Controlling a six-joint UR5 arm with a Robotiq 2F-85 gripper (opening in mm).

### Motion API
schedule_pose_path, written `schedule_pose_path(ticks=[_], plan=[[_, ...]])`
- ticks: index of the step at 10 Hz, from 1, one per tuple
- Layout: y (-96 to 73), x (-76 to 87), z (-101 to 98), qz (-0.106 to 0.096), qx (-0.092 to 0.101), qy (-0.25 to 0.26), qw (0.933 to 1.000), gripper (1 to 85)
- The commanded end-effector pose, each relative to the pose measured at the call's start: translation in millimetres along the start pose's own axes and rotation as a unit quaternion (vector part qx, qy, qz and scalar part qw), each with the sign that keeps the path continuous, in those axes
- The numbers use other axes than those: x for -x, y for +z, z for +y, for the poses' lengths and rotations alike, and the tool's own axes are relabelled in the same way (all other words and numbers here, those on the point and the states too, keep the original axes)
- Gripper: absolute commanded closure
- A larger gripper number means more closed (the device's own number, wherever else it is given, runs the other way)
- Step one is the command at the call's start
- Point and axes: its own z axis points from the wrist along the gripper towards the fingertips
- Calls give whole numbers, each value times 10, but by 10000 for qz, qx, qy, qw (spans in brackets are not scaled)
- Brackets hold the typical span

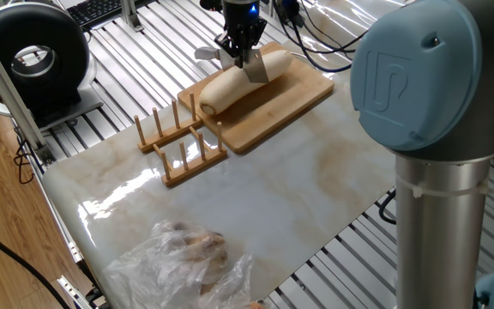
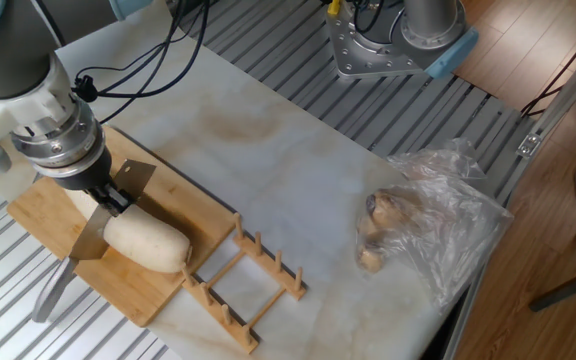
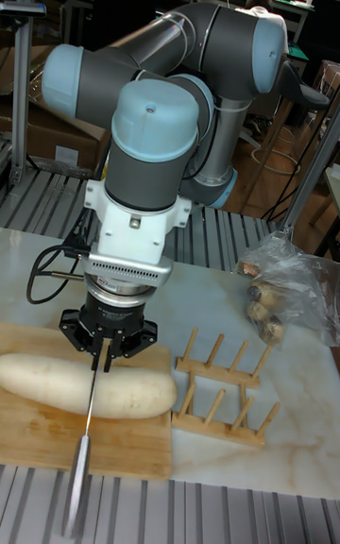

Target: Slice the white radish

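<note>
In one fixed view, the white radish is seen lying lengthwise on the wooden board, which serves as the landmark. The gripper is held directly above the middle of the root, opened over a knife, whose blade is laid across the radish. The rack stands just beside the board's near edge, and the plastic bag lies well apart from the board.

In the other fixed view, the radish is shown resting on the board, with one rounded end close to the rack. The knife is released from the fingers, its blade tilted and set against the top of the root, its handle reaching out past the board's edge. No separate slice can be made out.

In the tall fixed view, the radish is seen in one piece on the board, with the knife pointing toward the camera and resting on the radish.

The cutting step is judged to be in hand, with the cut not completed. A lift of the open gripper clear of the knife is called for next, the blade being left undisturbed so that the round radish is not rolled away across the board.
</note>
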Motion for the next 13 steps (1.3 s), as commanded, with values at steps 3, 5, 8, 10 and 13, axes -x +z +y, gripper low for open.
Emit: schedule_pose_path(ticks=[3,5,8,10,13], plan=[[-52,135,-14,-172,15,-47,9998,650],[-91,236,-13,-271,-18,-109,9996,650],[-153,321,-46,-345,-166,-158,9991,717],[-179,223,9,-255,-57,-132,9996,760],[-102,175,-21,-287,-70,-48,9996,843]])
